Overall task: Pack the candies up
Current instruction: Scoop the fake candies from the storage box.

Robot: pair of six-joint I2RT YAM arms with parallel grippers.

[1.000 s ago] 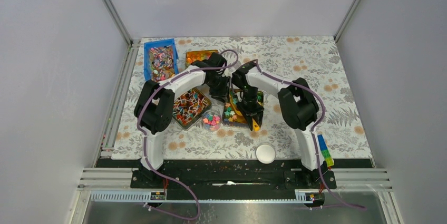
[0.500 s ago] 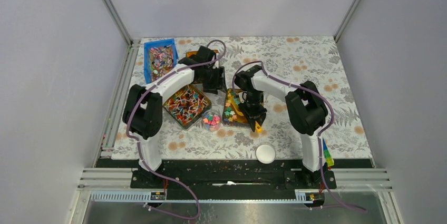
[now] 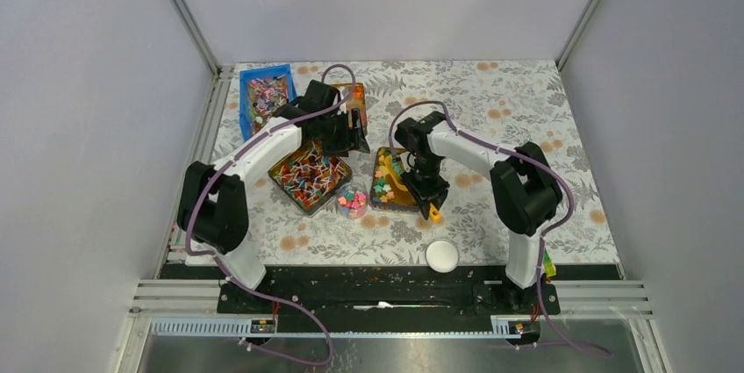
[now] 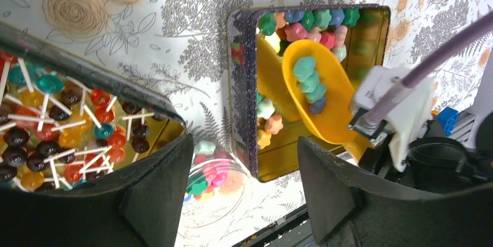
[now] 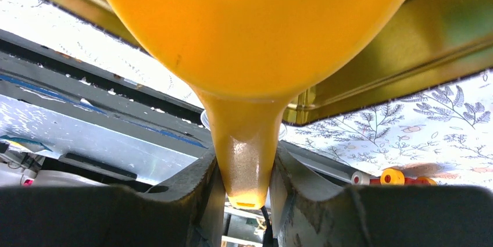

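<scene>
The right tool (image 5: pixel 246 168) is clenched on the handle of the yellow scoop (image 4: pixel 336 107). The bowl of the scoop sits inside the gold tin (image 4: pixel 251 101) with a few of the candies (image 4: pixel 307 75) lying in it. More candies are at the far end of the tin, and some are already in the small clear cup (image 4: pixel 229 209), which stands on the counter (image 3: pixel 491 127) just beside the tin. The left tool (image 4: pixel 244 189) is released, its jaws apart with nothing between them, and it hangs above this area. The step in hand seems to be carrying a scoopful to the cup. To do it well, I think the scoop should rise with its bowl level, so the pieces do not roll off the front lip, and it should pass over the tin wall without touching it. The cup mouth looks narrow beside the scoop, so the tip should come over its middle before a slow tilt. The cup looks light and may slide, so the free left tool could steady it. The white lid (image 3: pixel 441 255) lies near the front edge, not yet used.
</scene>
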